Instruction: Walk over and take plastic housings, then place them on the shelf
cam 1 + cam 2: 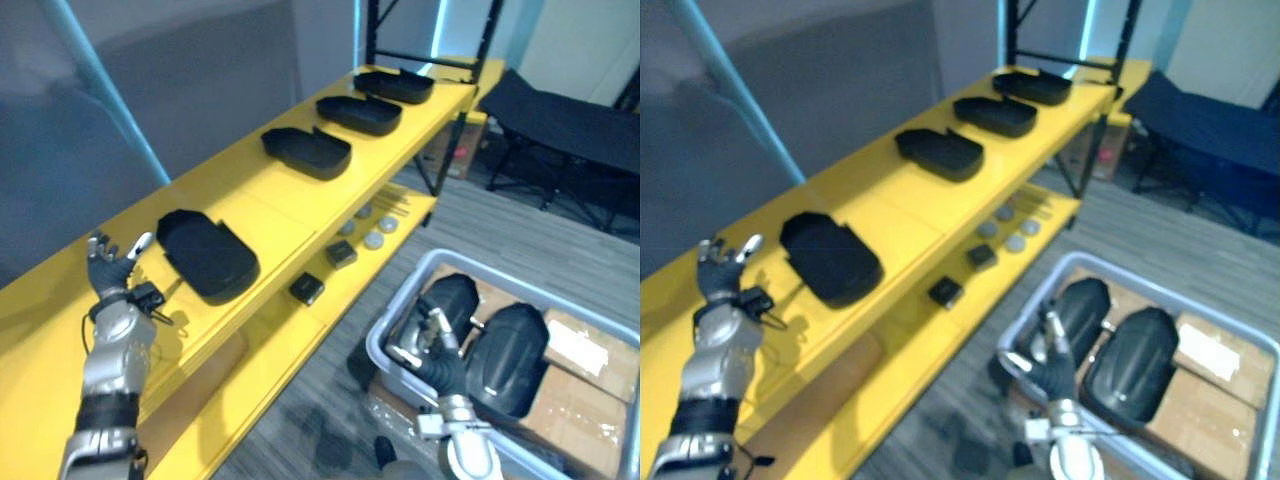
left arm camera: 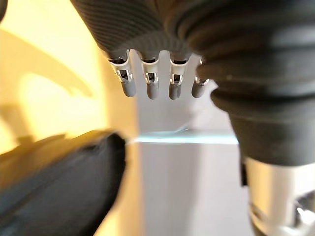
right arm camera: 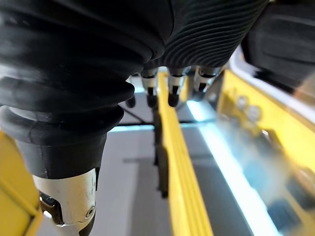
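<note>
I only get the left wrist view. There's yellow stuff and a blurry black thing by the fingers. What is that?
Observer: It's a black plastic housing lying on the top level of a yellow shelf, just beside the open left hand.
Operator: Are there more up there?
Observer: Yes, three more housings lie in a row farther along that level.
Operator: Where's the other hand?
Observer: The right hand is held level, above a grey bin on the floor, which holds two housings.
</note>
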Motion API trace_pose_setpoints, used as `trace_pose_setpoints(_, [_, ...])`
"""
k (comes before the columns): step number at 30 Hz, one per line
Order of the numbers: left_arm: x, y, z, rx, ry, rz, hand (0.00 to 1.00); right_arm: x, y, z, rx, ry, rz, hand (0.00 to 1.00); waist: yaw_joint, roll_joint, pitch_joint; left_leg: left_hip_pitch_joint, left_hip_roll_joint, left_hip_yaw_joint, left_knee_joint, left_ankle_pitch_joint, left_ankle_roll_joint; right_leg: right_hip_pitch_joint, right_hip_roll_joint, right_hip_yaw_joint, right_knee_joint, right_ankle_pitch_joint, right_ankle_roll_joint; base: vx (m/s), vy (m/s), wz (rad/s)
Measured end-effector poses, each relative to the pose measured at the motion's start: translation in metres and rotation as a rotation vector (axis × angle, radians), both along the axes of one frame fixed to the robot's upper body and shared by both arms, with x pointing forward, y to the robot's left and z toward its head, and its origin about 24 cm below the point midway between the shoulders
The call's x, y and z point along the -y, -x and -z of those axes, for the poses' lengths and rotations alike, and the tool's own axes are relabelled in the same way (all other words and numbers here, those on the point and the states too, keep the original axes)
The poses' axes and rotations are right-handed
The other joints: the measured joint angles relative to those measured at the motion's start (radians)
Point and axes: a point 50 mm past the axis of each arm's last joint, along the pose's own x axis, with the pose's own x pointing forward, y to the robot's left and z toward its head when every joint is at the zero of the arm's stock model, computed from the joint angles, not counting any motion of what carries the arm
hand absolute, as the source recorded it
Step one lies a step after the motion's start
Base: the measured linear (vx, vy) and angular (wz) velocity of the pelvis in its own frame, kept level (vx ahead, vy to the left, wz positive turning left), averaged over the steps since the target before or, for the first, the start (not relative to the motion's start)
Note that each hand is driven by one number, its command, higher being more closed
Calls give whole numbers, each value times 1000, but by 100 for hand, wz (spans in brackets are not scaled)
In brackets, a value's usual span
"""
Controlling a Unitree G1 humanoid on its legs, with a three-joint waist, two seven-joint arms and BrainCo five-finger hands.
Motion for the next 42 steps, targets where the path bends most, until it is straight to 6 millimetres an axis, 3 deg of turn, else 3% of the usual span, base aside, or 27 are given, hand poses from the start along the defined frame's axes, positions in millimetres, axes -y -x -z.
trace_pose_setpoints(4, [15,43,37,-76,87,-34,0,15,0,-2,11,20,92,0,31,5,-15,2,-1,-39,-2,5,0,25,-2,-49,0,-13,1,6,-21,33])
trace_pose_setpoints(5, [26,90,26,24,38,-98,0,41,1,-7,58,-15,253,0,88,-25,-42,-13,4,-83,-2,8,-5,42,-8,-99,0,-30,-4,-2,-1,5])
trace_pose_setpoints(10, [26,90,25,27,34,-96,0,42,1,-6,55,-13,256,0,89,-26,-36,-14,2,-88,0,9,-5,46,-11,-105,0,-30,-4,-1,1,2])
trace_pose_setpoints(17, [32,83,6,96,-109,-33,0,64,-1,-3,41,-20,302,0,89,-17,-8,-21,-7,-115,-6,18,-4,64,-30,-160,0,-42,2,-3,8,20])
trace_pose_setpoints(20, [44,63,-20,201,-269,60,0,86,-4,-3,41,-74,363,0,83,4,10,-31,-17,-114,-37,59,-9,61,-50,-208,1,-45,7,8,18,44])
trace_pose_setpoints(23, [49,60,-40,262,-394,134,0,85,-5,0,15,-100,342,0,76,12,13,-31,-15,-103,-38,60,-11,59,-49,-206,1,-46,7,3,1,4])
trace_pose_setpoints(29, [66,46,-56,324,-485,294,0,80,-4,4,-13,-108,310,0,54,17,13,-30,-13,-49,-38,59,-12,45,-48,-180,8,-46,7,-4,6,-11])
trace_pose_setpoints(31, [78,37,-57,323,-464,354,0,77,-5,5,-15,-112,296,0,32,16,13,-29,-13,-40,-41,58,-12,44,-48,-174,11,-46,8,-21,9,-10])
trace_pose_setpoints(35, [92,12,-33,182,-343,461,0,74,-5,7,-25,-116,279,0,24,20,13,-30,-12,-21,-42,58,-12,29,-46,-153,16,-44,10,-20,1,-16])
trace_pose_setpoints(37, [95,0,2,-8,-240,498,0,67,-7,9,-47,-126,249,0,3,20,13,-28,-8,-11,-44,58,-13,26,-42,-146,17,-43,9,-7,-8,-9])
trace_pose_setpoints(40, [99,-5,37,-183,-139,500,0,60,-9,12,-69,-135,213,0,-7,17,15,-29,-2,8,-48,58,-13,11,-33,-126,18,-39,6,5,-15,-17])
trace_pose_setpoints(42, [100,-8,46,-230,-107,449,0,60,-8,14,-78,-136,211,0,-19,16,15,-26,1,9,-52,59,-13,11,-30,-126,20,-39,6,12,-8,-3])
